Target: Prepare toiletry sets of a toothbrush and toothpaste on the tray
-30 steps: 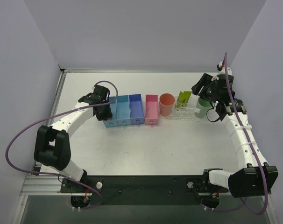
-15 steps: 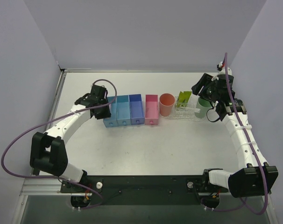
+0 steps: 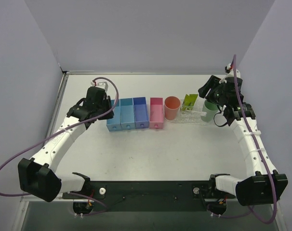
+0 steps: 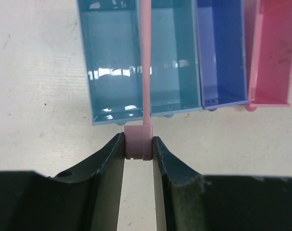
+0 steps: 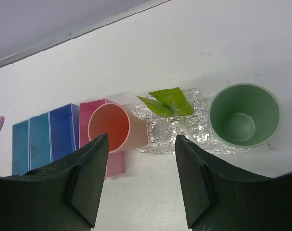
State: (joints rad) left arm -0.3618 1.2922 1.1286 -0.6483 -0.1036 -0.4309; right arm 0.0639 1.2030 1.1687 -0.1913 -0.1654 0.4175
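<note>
My left gripper is shut on the thick pink end of a thin pink toothbrush, whose stem points away over the light blue bins. In the top view the left gripper hangs just left of the bins. Two lime-yellow toothpaste tubes lie on the clear bumpy tray, also seen from above. My right gripper is open and empty, high above the tray.
An orange cup stands at the tray's left end and a green cup at its right end. A pink box and three blue bins line up to the left of the cups.
My left arm has moved up with the toothbrush in its jaws. The right arm has not moved.
</note>
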